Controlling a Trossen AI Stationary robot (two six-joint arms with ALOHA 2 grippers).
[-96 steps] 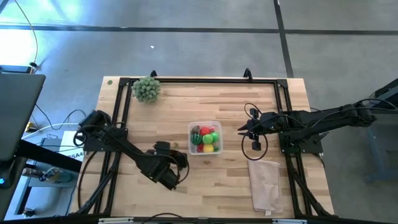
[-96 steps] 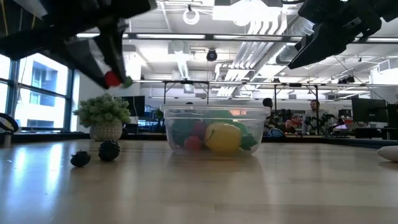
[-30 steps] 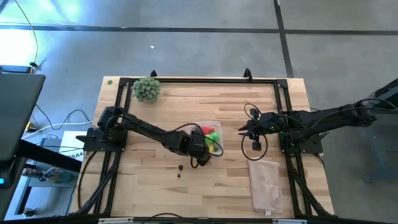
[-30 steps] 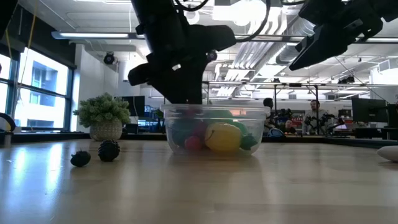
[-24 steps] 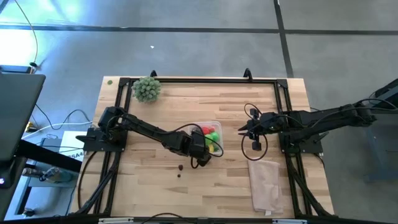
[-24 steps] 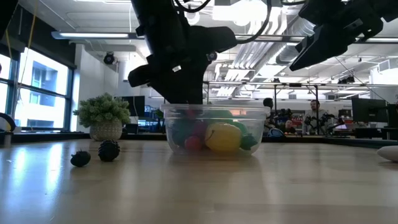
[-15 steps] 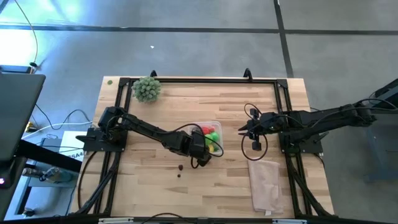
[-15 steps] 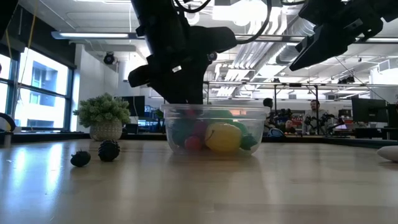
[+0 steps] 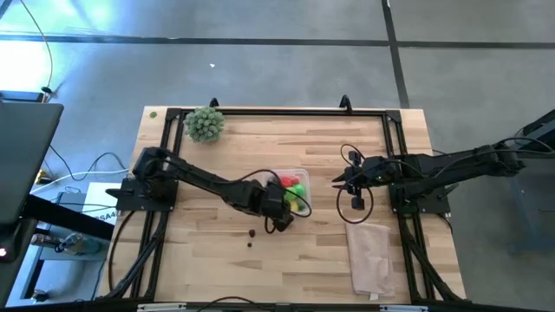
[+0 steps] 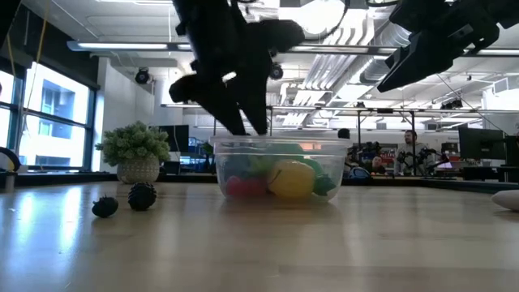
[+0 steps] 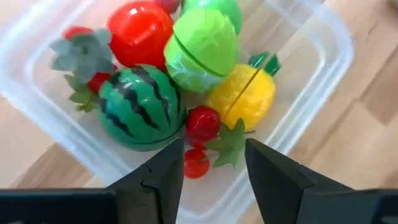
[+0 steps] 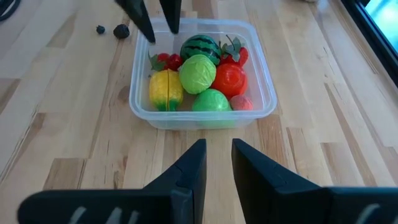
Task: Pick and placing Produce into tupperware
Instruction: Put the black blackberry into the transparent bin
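Observation:
The clear tupperware (image 9: pixel 303 174) (image 12: pixel 263 87) stands mid-table. It holds produce: a striped watermelon (image 11: pixel 140 107), a green cabbage (image 11: pixel 202 50), a red tomato (image 11: pixel 140 31), a yellow fruit (image 11: pixel 244 94) and small red leafy pieces (image 11: pixel 201 123). My left gripper (image 11: pixel 214 149) (image 10: pixel 247 128) hovers open just above the container's near-left corner, holding nothing. Two dark berries (image 9: pixel 251 233) (image 10: pixel 142 195) lie on the table, nearer than the container and to its left. My right gripper (image 12: pixel 217 165) (image 9: pixel 336 182) waits to the container's right, raised, its fingers slightly apart and empty.
A bushy pale-green plant (image 9: pixel 205 124) in a pot stands at the far left corner. A folded beige cloth (image 9: pixel 370 256) lies near the right front edge. A black frame (image 9: pixel 277 111) runs around the table. Bare wood lies in front of the container.
My left gripper has opened and lifted a little out of the tupperware. Its fingertips, which reached below the rim, now stand apart above it. A small red piece now lies in the container below them. The right arm has kept still.

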